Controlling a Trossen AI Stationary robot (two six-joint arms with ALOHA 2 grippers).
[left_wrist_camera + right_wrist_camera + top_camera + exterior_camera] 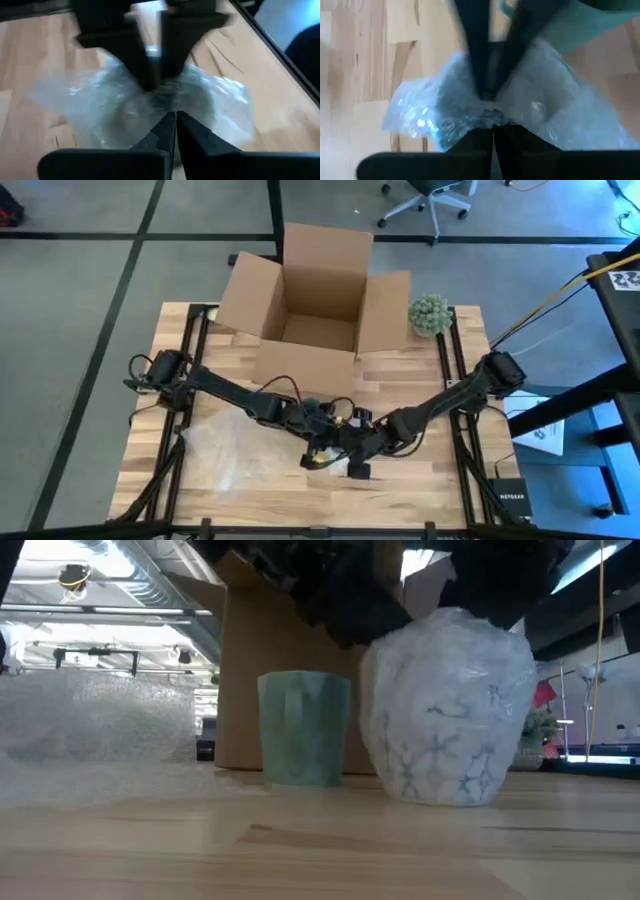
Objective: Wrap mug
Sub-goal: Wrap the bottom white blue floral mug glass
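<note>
Directly under my two claws, where they meet over the near middle of the wooden table [400,490], sits one wrapped mug [447,710], a pale cup with blue veining bundled in clear bubble wrap. My left gripper [169,117] has its fingers drawn together on the gathered top of that wrap, and my right gripper [492,120] pinches the same bunched film from the opposite side, fingers also closed tight. Each wrist view shows the other claw's dark fingers coming in from across the bundle, so the four tips crowd one knot of plastic.

I count two mugs: the wrapped one beneath me and a second, bare green mug [303,728] standing upright just beside it, toward my left arm's side. One loose sheet of bubble wrap [225,448] lies flat on the table farther out under my left arm. Beyond my claws stands one open cardboard box [318,300], flaps spread, and one small potted green plant [430,315] just off its right flap.

From above, my own arms cover both mugs almost entirely; only a scrap of yellow shows there, which I cannot identify. From table height my claws are a dark mass cut off at the top edge. The wrapped mug's handle is probably turned away or buried in film; I cannot make it out.
</note>
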